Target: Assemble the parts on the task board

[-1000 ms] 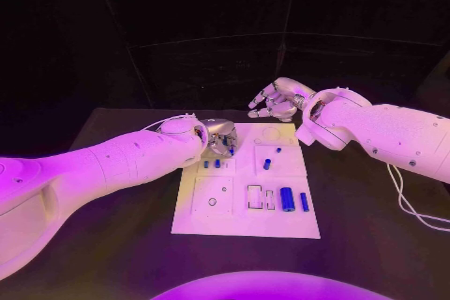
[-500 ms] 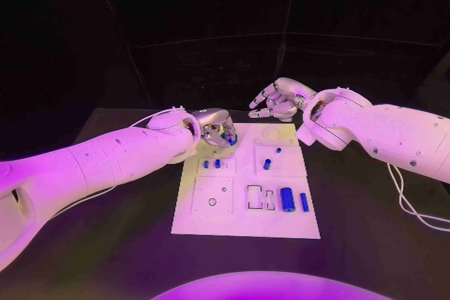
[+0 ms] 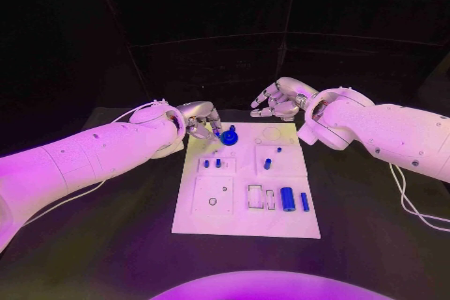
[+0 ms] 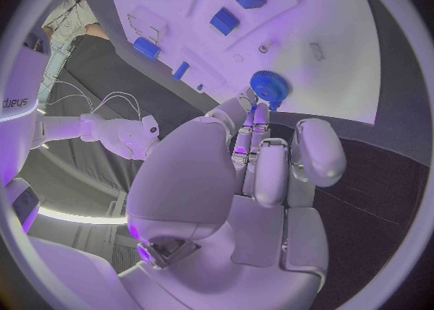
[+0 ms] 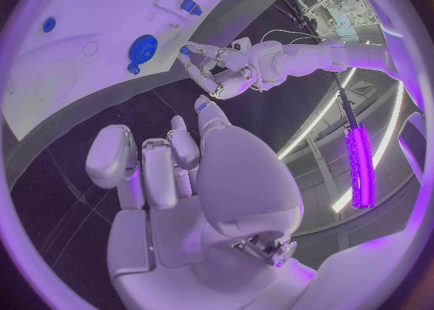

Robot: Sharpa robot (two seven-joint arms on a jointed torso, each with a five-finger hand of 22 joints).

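The left robot hand (image 3: 199, 120) has its fingertips at the blue gear (image 3: 229, 138); right robot hand (image 3: 278, 99) loosely spread, empty.

Just ahead of my left hand (image 3: 199, 123) fingertips, a blue gear (image 3: 229, 137) sits on the task board (image 3: 246, 222), blocking a straight reach. Beyond it my right hand (image 3: 278, 99) hovers off the board's far edge. Past the gear, toward my body, small blue pegs (image 3: 212, 163) stand up, then two blue cylinders (image 3: 294, 200) lie; bare white plate runs between them.
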